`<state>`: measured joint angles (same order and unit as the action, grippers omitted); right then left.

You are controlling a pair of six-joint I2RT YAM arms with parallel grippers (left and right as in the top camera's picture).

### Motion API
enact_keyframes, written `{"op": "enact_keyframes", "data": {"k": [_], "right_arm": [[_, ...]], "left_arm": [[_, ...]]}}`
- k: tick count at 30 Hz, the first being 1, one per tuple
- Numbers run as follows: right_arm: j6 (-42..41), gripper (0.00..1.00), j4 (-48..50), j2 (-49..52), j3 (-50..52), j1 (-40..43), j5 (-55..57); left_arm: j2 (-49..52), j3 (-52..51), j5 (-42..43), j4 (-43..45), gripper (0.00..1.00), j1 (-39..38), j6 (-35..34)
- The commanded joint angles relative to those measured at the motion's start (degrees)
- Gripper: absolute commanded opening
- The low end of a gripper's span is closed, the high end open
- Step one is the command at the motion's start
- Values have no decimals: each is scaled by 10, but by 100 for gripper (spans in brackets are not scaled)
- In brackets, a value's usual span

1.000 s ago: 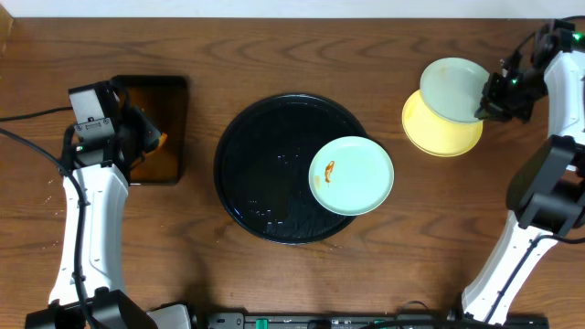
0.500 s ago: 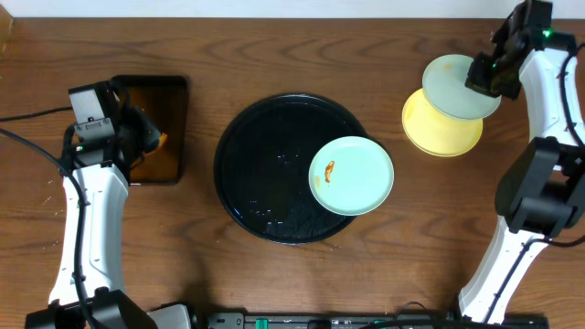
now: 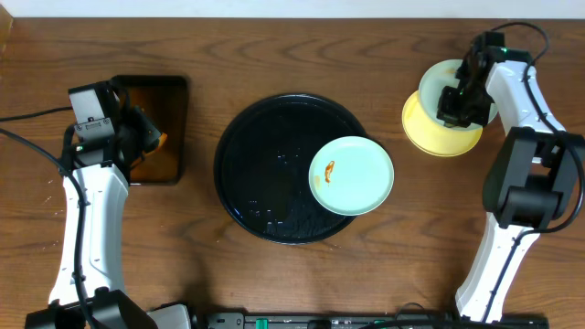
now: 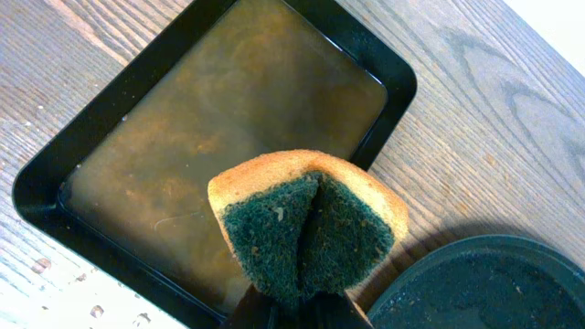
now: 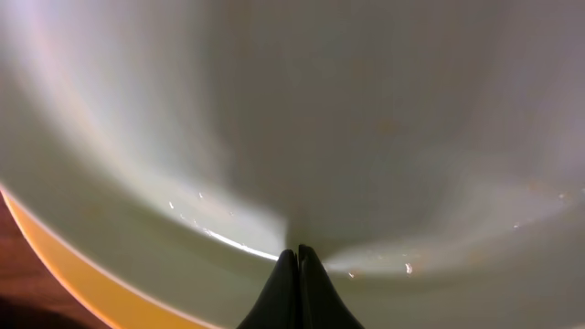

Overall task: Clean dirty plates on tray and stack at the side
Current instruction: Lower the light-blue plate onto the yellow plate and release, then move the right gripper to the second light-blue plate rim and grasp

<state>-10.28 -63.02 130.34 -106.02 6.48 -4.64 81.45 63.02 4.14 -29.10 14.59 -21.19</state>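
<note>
Stacking is in hand: a mint-blue plate (image 3: 435, 77), under the right tool's shut, empty fingers, lies atop the yellow plate (image 3: 428, 137); the left tool (image 4: 294, 307) is clamped on a sponge (image 4: 306, 224).

Robotics lab bench: wood-grain table (image 3: 274, 46) with mounted arms (image 3: 91, 210) and loose cable (image 3: 32, 114).

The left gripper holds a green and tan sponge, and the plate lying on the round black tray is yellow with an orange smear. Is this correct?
Not quite. The overhead view shows the plate on the tray is pale mint-blue, not yellow; the yellow plate lies off the tray, at the right. The orange smear and the sponge in the left gripper are as you say.
</note>
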Motion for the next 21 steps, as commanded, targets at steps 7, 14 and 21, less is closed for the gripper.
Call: {"op": "enact_keyframes", "data": {"k": [7, 14, 21], "right_arm": [[-8, 1, -80, -24, 0, -38, -4], [30, 1, -112, -50, 0, -45, -127], [52, 7, -162, -140, 1, -80, -140]], "left_arm": [[3, 0, -1, 2, 8, 2, -5], [3, 0, -1, 2, 8, 2, -5], [3, 0, -1, 2, 8, 2, -5]]}}
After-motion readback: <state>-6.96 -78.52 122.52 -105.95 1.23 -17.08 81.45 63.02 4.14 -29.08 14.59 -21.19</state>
